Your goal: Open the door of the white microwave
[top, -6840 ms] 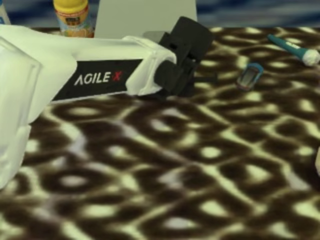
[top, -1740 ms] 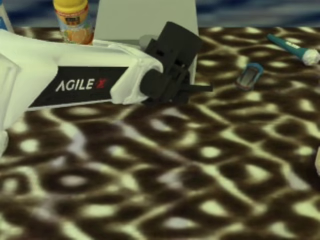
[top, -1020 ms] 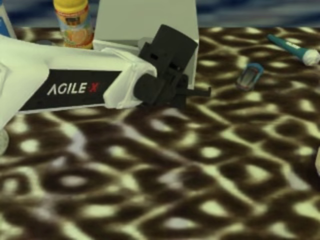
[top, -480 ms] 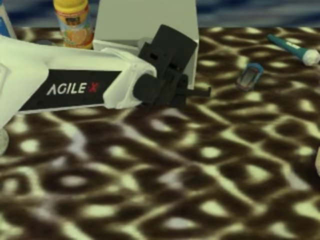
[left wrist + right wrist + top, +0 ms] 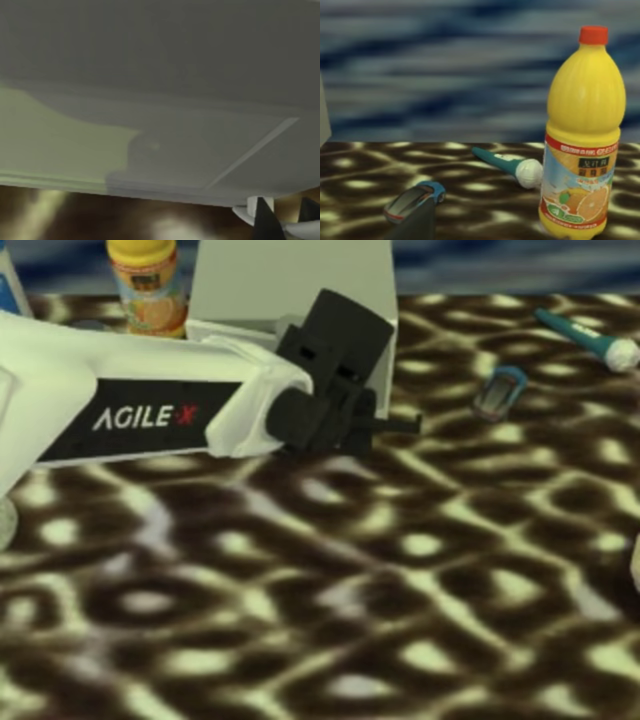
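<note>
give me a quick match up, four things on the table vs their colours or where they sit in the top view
1. boxy off-white microwave
2. yellow orange-juice bottle
3. small blue toy car
4. teal microphone

a. far right, white head
b. far edge, behind the left claw
c. left of the microwave
d. between microwave and microphone

Pairs: 1-b, 2-c, 3-d, 4-a

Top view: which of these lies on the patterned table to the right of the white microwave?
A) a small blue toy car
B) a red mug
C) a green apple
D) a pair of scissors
A: a small blue toy car lies on the table to the right of the white microwave, with a teal and white microphone farther right; no mug, scissors or apple shows.
</note>
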You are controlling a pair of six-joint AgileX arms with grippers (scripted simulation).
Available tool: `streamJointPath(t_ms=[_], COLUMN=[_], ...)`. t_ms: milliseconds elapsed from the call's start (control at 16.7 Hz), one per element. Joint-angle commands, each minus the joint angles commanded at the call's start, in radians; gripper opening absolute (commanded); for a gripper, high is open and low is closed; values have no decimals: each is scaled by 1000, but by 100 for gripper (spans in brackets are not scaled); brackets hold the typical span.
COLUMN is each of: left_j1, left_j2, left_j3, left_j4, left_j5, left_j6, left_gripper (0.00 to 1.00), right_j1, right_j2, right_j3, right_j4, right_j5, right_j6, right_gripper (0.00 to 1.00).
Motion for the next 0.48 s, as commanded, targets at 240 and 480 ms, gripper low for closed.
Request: streamJointPath(t_ms=[240,480], left_j1=[0,-7], left_j2=[0,2], left_j3=[0,5], left_j4=[0,1], left_j5=[0,7], left_j6=[0,-4], left_gripper=[0,0], right_j1=[0,0], right_j2=[0,0], right_j3=[0,0], right_j4=[0,0], right_j5=[0,0], right_j6=[0,0], right_gripper=[100,100])
